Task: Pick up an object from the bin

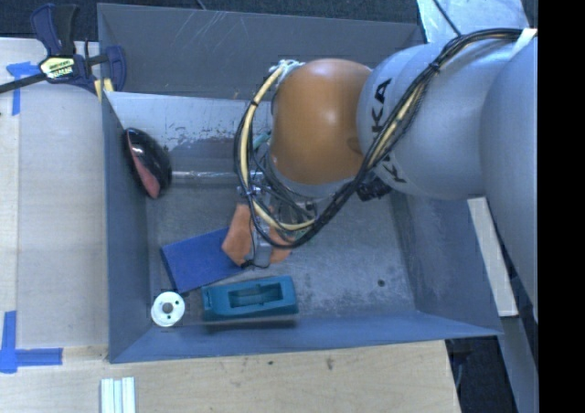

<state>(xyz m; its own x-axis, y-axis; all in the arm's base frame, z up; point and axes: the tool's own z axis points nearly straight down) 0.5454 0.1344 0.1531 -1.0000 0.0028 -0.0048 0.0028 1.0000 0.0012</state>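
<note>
Grey metal bin (274,37), seen from above, with a few loose things on its floor. The tool (261,254) sits low near the centre, right beside an orange-brown piece (238,233) that adjoins a flat blue square (195,261); a teal block (249,299) lies nearby. Whether the tool is released or clenched cannot be told. Judged step: placement at the piece. The next move calls for a firm grip and a straight lift.
</note>
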